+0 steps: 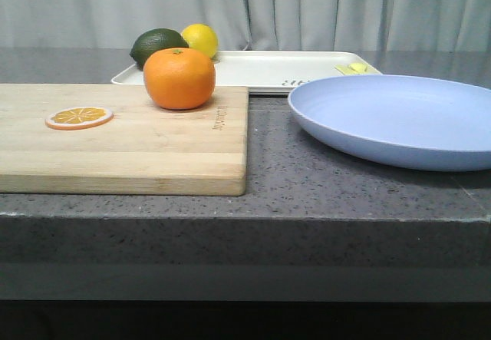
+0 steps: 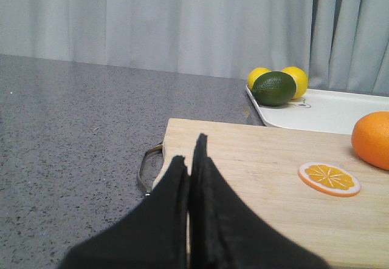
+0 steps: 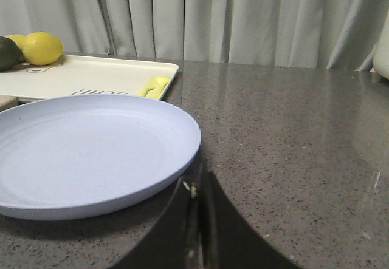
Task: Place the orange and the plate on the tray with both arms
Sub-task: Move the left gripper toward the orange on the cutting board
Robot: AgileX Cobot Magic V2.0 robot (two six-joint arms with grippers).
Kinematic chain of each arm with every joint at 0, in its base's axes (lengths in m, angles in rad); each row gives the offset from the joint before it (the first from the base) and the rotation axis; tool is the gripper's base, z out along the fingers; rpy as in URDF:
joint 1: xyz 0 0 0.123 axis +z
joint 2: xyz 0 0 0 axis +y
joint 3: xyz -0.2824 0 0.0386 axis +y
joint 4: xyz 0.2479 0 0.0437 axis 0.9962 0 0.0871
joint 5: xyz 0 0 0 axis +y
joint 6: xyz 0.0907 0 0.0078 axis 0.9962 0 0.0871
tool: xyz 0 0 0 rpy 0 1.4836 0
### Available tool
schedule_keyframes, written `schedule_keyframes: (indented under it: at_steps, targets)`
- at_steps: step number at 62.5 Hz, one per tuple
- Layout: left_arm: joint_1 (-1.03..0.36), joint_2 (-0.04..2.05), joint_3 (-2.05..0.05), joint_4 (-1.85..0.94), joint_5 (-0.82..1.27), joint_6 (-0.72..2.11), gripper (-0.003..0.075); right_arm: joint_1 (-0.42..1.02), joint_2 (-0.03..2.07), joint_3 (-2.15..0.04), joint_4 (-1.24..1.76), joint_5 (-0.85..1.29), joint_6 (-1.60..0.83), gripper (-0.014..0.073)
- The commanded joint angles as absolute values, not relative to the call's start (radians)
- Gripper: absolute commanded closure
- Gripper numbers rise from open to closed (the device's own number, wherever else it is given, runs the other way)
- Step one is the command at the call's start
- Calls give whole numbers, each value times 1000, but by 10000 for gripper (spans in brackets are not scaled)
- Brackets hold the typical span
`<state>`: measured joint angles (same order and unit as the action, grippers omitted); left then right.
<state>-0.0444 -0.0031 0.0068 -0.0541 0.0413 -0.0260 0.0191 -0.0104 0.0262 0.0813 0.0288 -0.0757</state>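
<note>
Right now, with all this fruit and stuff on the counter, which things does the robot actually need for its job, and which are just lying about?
Needed for the job:
orange
plate
tray

Just lying about:
cutting board
orange slice
lemons
dark green fruit

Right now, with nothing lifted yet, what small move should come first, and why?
Probably open both grippers: the left gripper and right gripper look shut and empty, while the orange sits on the cutting board and the plate rests beside the tray.
</note>
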Motion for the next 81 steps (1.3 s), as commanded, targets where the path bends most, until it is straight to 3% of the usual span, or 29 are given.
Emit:
schedule_keyframes:
  at_steps: [1, 59, 81]
  targets:
    - [-43, -24, 34, -64, -40, -26, 740, 13, -28, 3, 66, -59, -78, 662]
    - [-43, -22, 20, -64, -109, -26, 740, 14, -28, -12, 66, -94, -80, 662]
    - [-43, 20, -340, -64, 141, -26, 740, 14, 51, -332, 65, 139, -80, 662]
